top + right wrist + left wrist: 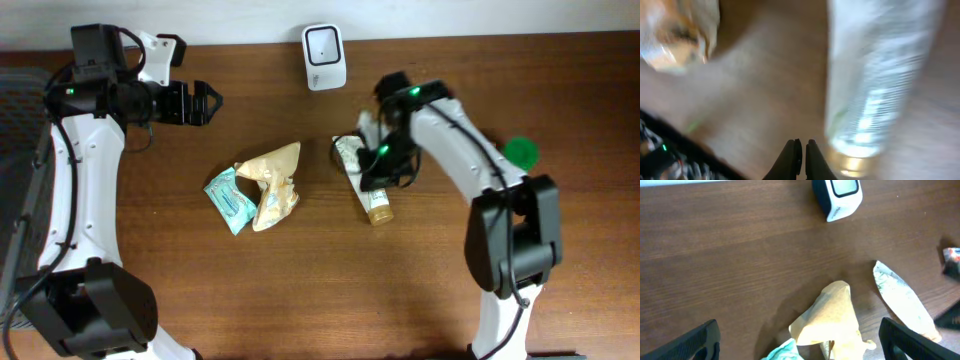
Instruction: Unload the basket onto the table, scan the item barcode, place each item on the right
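Overhead: scanner at the far edge of the worktop. Tube lies flat near centre, with the right arm bent over it. Pouch lies nearby, apart from the tube.

Left wrist: left fingers spread wide and empty above the pouch.

Right wrist: blurred. Right fingers pressed together, seemingly on nothing, with the tube just beside them.

Handling: reopen, straddle the tube's middle and close. Then turn its barcode toward the scanner.

White arms, black joints
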`<state>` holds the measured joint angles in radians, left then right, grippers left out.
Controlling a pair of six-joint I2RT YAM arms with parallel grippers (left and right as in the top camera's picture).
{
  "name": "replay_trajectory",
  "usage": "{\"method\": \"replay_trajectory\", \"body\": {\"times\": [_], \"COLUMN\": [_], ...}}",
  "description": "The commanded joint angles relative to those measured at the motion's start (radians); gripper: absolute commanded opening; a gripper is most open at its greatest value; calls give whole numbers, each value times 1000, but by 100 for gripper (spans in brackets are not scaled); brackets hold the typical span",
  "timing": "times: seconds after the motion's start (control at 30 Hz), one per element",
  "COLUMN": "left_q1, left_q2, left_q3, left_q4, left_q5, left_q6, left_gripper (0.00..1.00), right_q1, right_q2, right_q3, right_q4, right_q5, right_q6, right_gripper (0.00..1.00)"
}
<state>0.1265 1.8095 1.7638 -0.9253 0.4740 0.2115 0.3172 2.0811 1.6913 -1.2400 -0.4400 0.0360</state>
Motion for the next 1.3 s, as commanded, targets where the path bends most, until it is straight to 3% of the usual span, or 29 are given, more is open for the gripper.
{"method": "replay_trajectory", "body": {"times": [0.0, 0.2, 0.3, 0.47, 0.57, 0.73, 0.77, 0.8, 0.83, 0.87, 0.93, 1.0, 1.13, 1.27], "left_q1": [7, 6, 1, 1, 1, 1, 1, 1, 1, 1, 1, 1, 1, 1], "left_q2": [5, 5, 5, 5, 5, 5, 5, 5, 5, 5, 5, 5, 5, 5], "left_q3": [4, 4, 4, 4, 4, 4, 4, 4, 4, 4, 4, 4, 4, 4], "left_q4": [13, 24, 26, 27, 27, 27, 27, 27, 27, 27, 27, 27, 28, 28], "left_q5": [-19, -29, -29, -29, -30, -49, -55, -55, -55, -56, -55, -56, -56, -56], "left_q6": [-16, -16, -16, -16, -16, -16, -16, -16, -16, -16, -16, -16, -16, -16], "left_gripper": [99, 99, 99, 99, 99, 99, 99, 99, 99, 99, 99, 99, 99, 99], "right_q1": [59, 8, -92, -182, -205, -206, -206, -206, -205, -194, -165, -133, -73, -56], "right_q2": [7, 7, 7, 7, 4, -137, -165, -169, -165, -147, -106, -61, -2, 26], "right_q3": [-87, -189, -189, -189, -155, -122, -122, -122, -122, -134, -148, -148, -148, -149], "right_q4": [2, 15, 132, 429, 447, 401, 378, 379, 381, 396, 432, 433, 452, 512], "right_q5": [74, 303, 379, 381, 234, 193, 263, 264, 265, 267, 304, 377, 499, 565], "right_q6": [27, 129, 127, 100, 104, 315, 486, 570, 639, 747, 919, 1125, 1285, 1289], "right_gripper": [4, 4, 4, 5, 6, 25, 28, 32, 40, 66, 72, 86, 96, 96]}}
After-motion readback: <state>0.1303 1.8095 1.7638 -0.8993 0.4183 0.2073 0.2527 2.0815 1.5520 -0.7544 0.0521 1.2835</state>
